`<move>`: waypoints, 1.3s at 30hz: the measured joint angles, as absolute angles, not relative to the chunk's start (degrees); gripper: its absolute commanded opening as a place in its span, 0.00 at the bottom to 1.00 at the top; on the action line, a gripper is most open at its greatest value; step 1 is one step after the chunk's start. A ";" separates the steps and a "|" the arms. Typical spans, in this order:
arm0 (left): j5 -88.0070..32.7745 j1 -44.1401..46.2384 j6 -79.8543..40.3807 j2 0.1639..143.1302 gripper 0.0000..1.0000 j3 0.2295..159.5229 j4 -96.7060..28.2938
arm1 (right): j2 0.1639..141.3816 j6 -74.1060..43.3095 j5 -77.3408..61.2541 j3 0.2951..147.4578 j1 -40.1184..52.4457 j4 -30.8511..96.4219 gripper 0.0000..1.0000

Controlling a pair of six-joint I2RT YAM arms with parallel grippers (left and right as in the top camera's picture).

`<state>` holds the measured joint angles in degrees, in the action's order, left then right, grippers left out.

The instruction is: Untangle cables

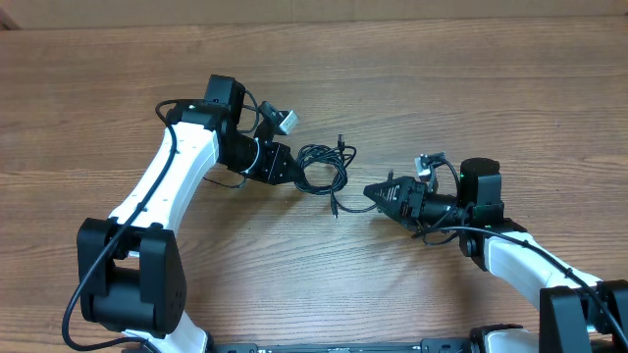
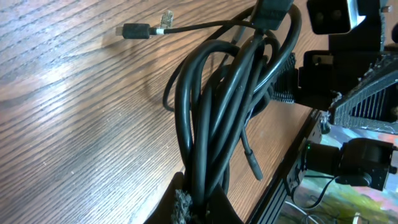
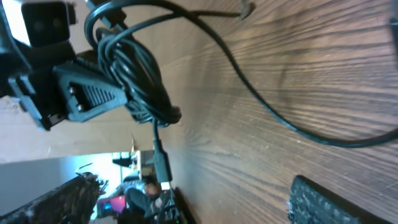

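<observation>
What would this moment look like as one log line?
left gripper: shut on cables | right gripper: open, empty | cables: tangled

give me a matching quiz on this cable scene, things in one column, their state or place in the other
Things:
1 cable bundle
2 left jaws
3 right jaws
4 loose plug

States or places:
a open, holding nothing
b hanging above the wooden table, at the end of a stray strand
c shut on the bundle
d tangled loops between the two arms

Pairs: 1-d, 2-c, 3-a, 4-b
</observation>
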<state>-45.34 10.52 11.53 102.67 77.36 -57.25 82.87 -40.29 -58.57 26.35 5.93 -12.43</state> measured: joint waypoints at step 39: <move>-31.81 10.57 -33.06 102.67 0.04 77.36 -57.30 | 82.87 -22.15 -5.13 26.35 38.72 -22.31 0.55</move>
<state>-31.81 10.57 -33.06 102.67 77.36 -57.30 82.87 -22.15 -5.13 26.35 38.72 -22.31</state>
